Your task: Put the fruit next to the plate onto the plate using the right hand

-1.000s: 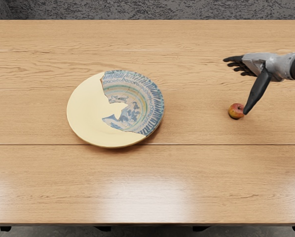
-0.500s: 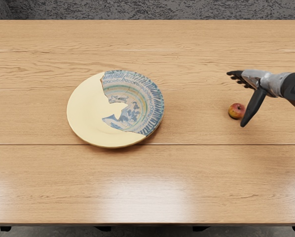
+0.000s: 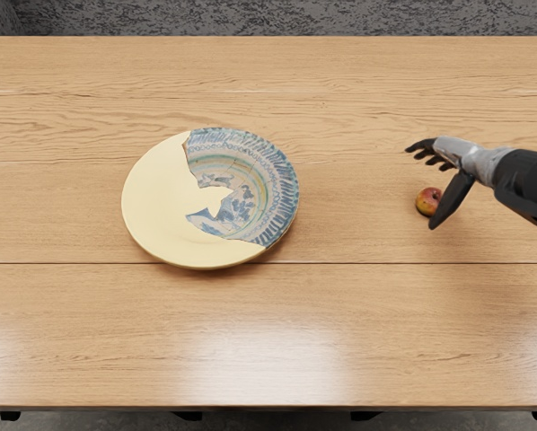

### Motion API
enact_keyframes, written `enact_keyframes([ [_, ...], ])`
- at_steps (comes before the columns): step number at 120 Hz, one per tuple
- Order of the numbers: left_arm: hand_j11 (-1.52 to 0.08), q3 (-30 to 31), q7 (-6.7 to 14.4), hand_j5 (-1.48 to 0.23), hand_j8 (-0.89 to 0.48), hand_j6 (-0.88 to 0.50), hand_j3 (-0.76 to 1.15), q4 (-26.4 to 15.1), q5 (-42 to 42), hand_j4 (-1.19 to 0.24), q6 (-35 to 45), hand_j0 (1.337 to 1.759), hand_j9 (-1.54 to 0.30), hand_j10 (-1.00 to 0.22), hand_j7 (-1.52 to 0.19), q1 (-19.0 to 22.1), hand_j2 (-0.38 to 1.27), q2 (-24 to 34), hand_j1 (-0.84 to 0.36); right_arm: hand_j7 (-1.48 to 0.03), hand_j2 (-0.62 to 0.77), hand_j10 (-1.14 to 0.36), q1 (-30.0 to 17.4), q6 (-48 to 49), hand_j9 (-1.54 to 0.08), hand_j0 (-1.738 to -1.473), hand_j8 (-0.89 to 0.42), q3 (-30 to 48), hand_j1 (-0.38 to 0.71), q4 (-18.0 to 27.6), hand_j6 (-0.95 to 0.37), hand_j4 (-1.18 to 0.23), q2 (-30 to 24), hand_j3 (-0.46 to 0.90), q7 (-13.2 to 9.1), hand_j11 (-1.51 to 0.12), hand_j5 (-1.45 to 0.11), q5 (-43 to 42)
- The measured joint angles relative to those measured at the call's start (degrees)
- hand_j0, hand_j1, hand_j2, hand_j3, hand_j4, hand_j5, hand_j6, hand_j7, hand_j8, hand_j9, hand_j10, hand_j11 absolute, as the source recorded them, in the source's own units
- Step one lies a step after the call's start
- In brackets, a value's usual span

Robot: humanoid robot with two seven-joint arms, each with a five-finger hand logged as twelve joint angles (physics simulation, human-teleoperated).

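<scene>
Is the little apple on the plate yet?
Not yet. The apple sits on the table, well right of the plate, beside the open right hand.

Glossy wood-grain table [image 3: 268, 341]; glazed ceramic-looking plate [image 3: 161, 206].

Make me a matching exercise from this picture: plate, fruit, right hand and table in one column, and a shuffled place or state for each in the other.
1. plate
2. fruit
3. right hand
4. table

A. small, reddish, lying on the wood to the right of the plate
B. light wood, bearing everything else
C. left of centre, cream with a blue pattern
D. open, fingers spread, close by the fruit

Pairs: 1-C, 2-A, 3-D, 4-B
</scene>
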Motion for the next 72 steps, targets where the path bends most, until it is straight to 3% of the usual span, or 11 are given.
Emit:
enact_keyframes([
  [72, 0.00, 0.0, 0.0, 0.00, 0.00, 0.00, 0.00, 0.0, 0.0, 0.00, 0.0, 1.658, 0.00, 0.00, 0.00, 0.0, 0.00, 0.0, 0.35, -0.40, -0.06, -0.31, -4.8, -6.7, -0.40, -1.658, -0.31, 0.1, 0.02, 1.6, -0.31, -0.31, 0.1, 0.00, 0.0, -0.40, -0.40, -7.6],
])
